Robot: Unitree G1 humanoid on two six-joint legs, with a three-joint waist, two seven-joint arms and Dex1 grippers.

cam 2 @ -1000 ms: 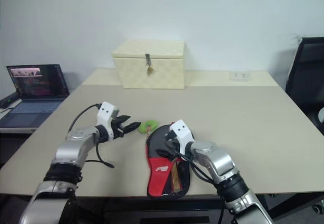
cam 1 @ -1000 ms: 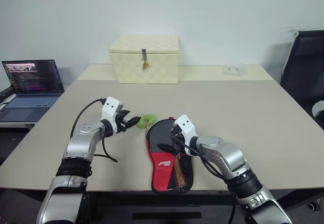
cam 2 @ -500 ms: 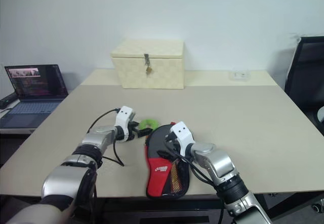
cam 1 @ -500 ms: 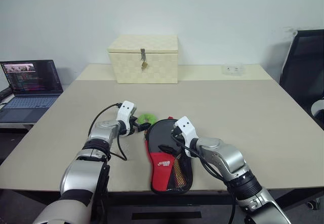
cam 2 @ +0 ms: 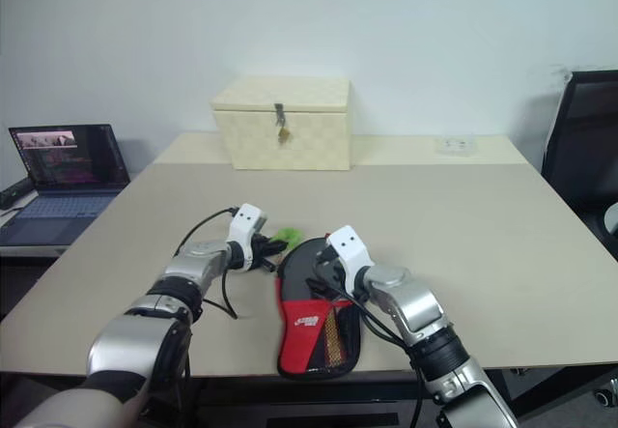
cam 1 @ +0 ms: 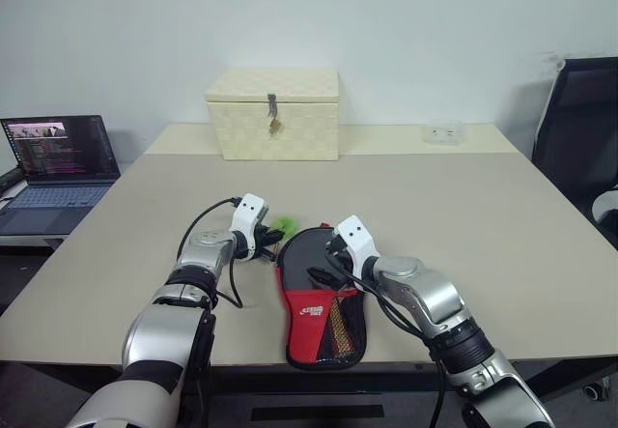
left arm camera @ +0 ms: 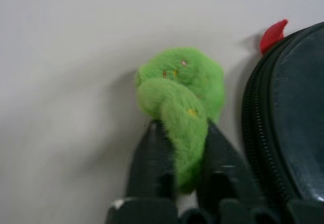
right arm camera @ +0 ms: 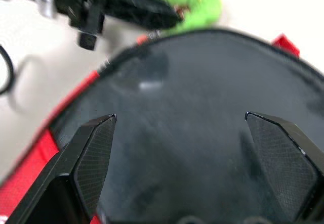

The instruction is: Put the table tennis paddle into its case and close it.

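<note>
On the beige worktop [cam 1: 463, 206] the case [cam 1: 322, 302] lay flat near the front edge, its rounded black end pointing away from the robot and its red panel with white lettering and mesh pocket toward the robot. The table tennis paddle [right arm camera: 202, 128] case was closed — its black cover showed between the right gripper's fingers in the right wrist view, with the zip rim and a strip of red running round it. The left gripper [left arm camera: 179, 155] had its jaws pinched on a fuzzy green toy [left arm camera: 185, 90], a curled plush piece lying on the worktop just beside the case's far left rim; in the head views the left gripper [cam 1: 268, 239] reached to that spot. The right gripper [cam 1: 323, 264] hovered over the round end of the case with its jaws spread wide, holding nothing. Farther back stood a cream woven box [cam 1: 274, 113] with a metal latch, shut, and off the worktop's left side an open laptop [cam 1: 56, 169] rested on a lower surface — a black chair [cam 1: 579, 128] stood at the right.
</note>
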